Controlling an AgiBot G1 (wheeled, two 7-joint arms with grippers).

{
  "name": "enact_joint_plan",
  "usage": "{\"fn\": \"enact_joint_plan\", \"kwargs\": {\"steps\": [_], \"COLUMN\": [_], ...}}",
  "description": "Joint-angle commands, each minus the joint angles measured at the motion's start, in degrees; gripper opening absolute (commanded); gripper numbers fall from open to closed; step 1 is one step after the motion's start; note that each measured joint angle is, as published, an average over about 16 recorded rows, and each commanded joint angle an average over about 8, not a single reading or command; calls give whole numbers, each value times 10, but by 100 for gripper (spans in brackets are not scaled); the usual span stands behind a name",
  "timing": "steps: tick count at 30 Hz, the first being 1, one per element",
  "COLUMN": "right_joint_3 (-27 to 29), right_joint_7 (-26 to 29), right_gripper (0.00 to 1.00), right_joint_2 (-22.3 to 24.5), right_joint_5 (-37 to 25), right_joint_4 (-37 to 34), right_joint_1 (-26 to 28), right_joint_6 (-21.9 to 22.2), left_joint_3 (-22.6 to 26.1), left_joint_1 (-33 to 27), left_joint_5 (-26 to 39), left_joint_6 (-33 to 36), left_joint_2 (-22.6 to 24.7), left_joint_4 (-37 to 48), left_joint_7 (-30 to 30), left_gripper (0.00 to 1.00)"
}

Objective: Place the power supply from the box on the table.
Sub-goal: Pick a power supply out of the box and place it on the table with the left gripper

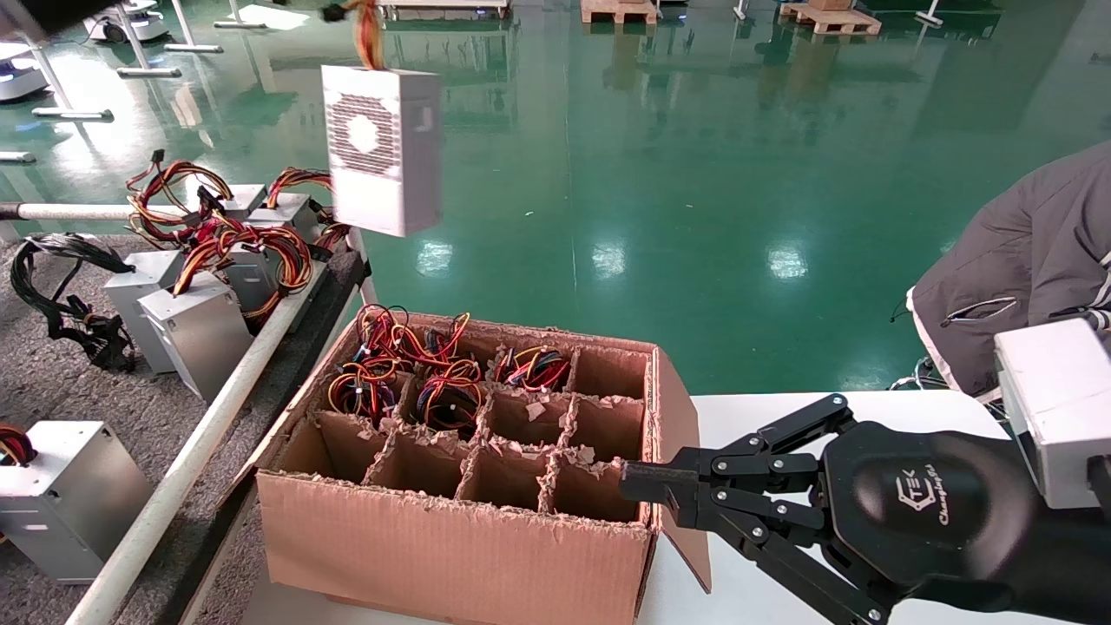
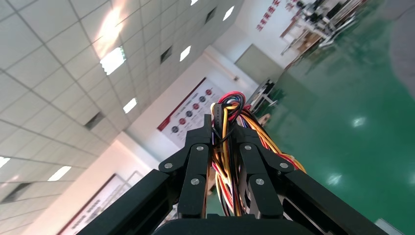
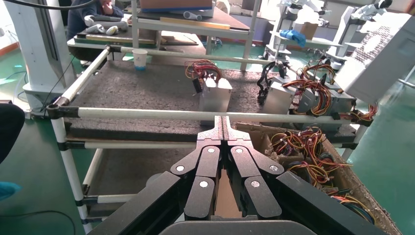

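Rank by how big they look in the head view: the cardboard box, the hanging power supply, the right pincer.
1. box
2. right pincer, though nearness to the camera inflates it
3. power supply, hanging by its wires from the left pincer

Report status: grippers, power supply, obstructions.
Left gripper shut on wire bundle; power supply hangs high, beyond the box. Right gripper shut, empty, by box. Path clear.

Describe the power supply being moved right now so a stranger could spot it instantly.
Start at the cardboard box and look up and left. The power supply hangs there in mid-air, held by its coloured wires in the left gripper. Unlike every other unit, it rests on nothing.
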Motion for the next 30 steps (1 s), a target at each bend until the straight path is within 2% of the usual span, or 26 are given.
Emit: {"fn": "enact_joint_plan", "kwargs": {"steps": [1,16,30], "right_joint_3": [0,0,0], "right_joint_7": [0,0,0], "right_gripper": [0,0,0], "right_joint_2": [0,0,0], "right_joint_5": [0,0,0], "right_joint_4": [0,0,0], "right_joint_1": [0,0,0], "right_joint_6": [0,0,0], "left_joint_3": [-2,15,40], "left_joint_1": [-3,-17,-20], "left_joint_5": [2,31,62], "left_joint_6": [-2,0,12], "left_joint_2": [-7,-77,-145], "left_joint_4": [2,-6,-26], "left_joint_7": [4,5,-33], "left_gripper": [0,0,0]}}
